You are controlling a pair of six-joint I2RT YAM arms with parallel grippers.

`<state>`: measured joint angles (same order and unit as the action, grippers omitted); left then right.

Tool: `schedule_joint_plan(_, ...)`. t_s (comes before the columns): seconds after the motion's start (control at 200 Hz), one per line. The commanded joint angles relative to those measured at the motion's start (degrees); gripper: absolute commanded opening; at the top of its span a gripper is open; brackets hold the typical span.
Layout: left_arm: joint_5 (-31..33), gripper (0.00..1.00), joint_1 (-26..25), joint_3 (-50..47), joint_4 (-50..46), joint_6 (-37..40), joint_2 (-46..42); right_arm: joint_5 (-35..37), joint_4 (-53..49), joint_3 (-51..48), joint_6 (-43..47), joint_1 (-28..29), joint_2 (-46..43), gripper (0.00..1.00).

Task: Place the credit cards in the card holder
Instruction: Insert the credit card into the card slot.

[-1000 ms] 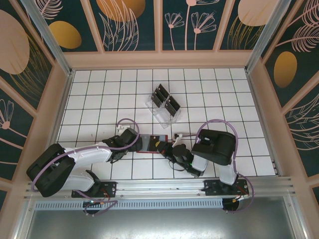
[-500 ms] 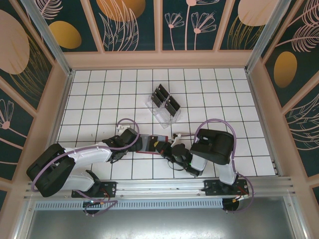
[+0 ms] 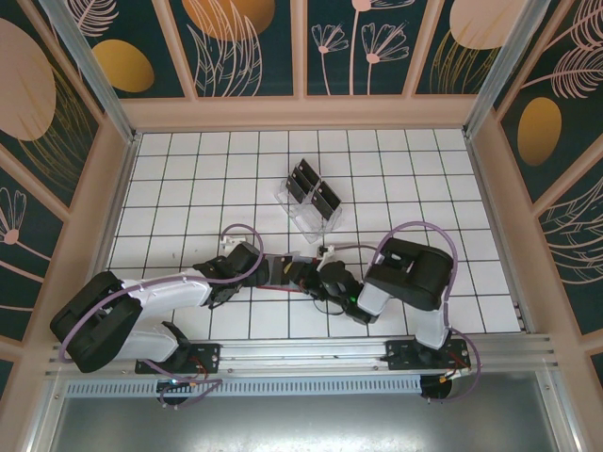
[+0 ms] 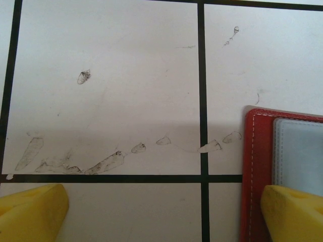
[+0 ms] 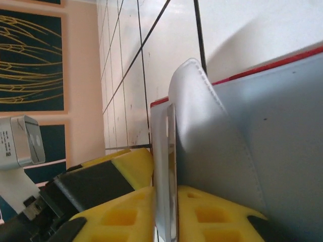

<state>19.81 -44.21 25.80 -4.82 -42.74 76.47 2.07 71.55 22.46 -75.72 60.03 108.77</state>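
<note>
The card holder (image 3: 274,272), red with grey-blue pockets, lies open on the tiles between my two grippers. In the right wrist view a thin pale-faced credit card (image 5: 171,166) stands edge-on, its far end inside a grey-blue pocket (image 5: 242,131). My right gripper (image 5: 166,222) straddles that card with its jaws a little apart, so a narrow gap shows beside the left pad. My left gripper (image 4: 161,222) is wide open, its right fingertip (image 4: 290,212) resting on the holder's red corner (image 4: 256,151) and the other on bare tile. More dark credit cards (image 3: 303,182) stand in a rack.
A clear plastic slotted rack (image 3: 311,209) stands a few tiles behind the holder, mid-table. Peach walls and aluminium posts (image 3: 89,66) ring the white tiled floor. Both arms (image 3: 405,273) crowd the near middle, and a rail runs along the near edge.
My right gripper has slid left over the card holder, pushing the card into the pocket, and its jaws have eased apart. The left arm has stayed still.
</note>
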Motion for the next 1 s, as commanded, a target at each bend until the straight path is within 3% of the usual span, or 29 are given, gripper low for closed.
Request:
schedule_joint_plan(0.0, -2.51, 0.98, -0.02, -0.59, -2.19, -1.19, 0.05, -3.03, -14.59, 2.06, 4.44, -1.53, -2.37, 0.29)
schedule_joint_plan(0.26, -2.42, 0.98, -0.07, 1.08, -3.94, -1.77, -2.04, -4.3, -32.41, 7.49, 11.81, -2.9, -7.57, 0.44)
schedule_joint_plan(0.576, -0.13, 0.98, -0.05, 1.36, -6.16, -3.38, -4.4, -1.47, -48.19, 13.4, 19.5, -3.05, -12.05, 0.48)
schedule_joint_plan(0.996, 3.52, 0.98, -0.02, -0.57, -8.2, -6.91, -6.18, -0.84, -50.45, 15.49, 20.93, -3.62, -11.33, 0.44)
